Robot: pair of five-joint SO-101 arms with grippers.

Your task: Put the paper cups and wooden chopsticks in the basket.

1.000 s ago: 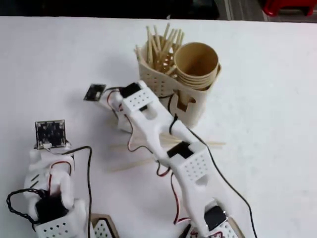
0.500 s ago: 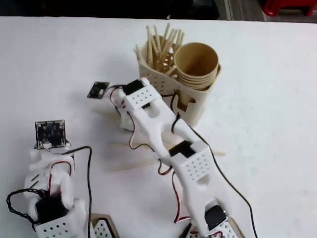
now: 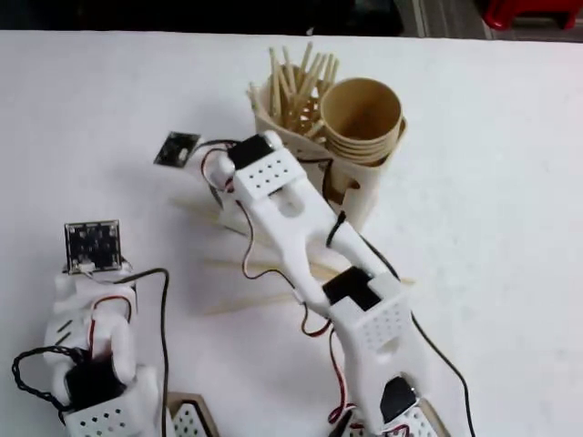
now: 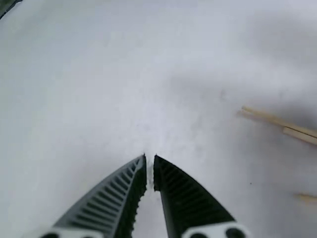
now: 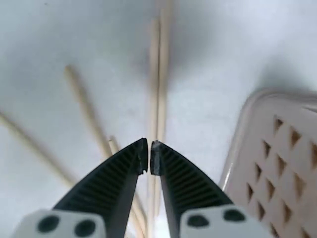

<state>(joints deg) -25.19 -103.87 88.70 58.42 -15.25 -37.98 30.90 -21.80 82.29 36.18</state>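
While hovering with the right end effector (image 5: 149, 151) clenched and empty over loose wooden chopsticks (image 5: 158, 74) on the counter (image 3: 492, 273), just beside the basket (image 3: 284, 144), likely needed to spread wide, straddle one pair and sink low before pinching. Held the left end effector (image 4: 149, 161) clenched, empty, near the near-left corner. Found in the basket: stacked paper cups (image 3: 364, 118), upright chopstick bundle (image 3: 296, 86).

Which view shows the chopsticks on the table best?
The right wrist view: several chopsticks lie plainly past the right gripper, beside the basket. In the high view an arm covers part of them; the left wrist view catches a few ends.
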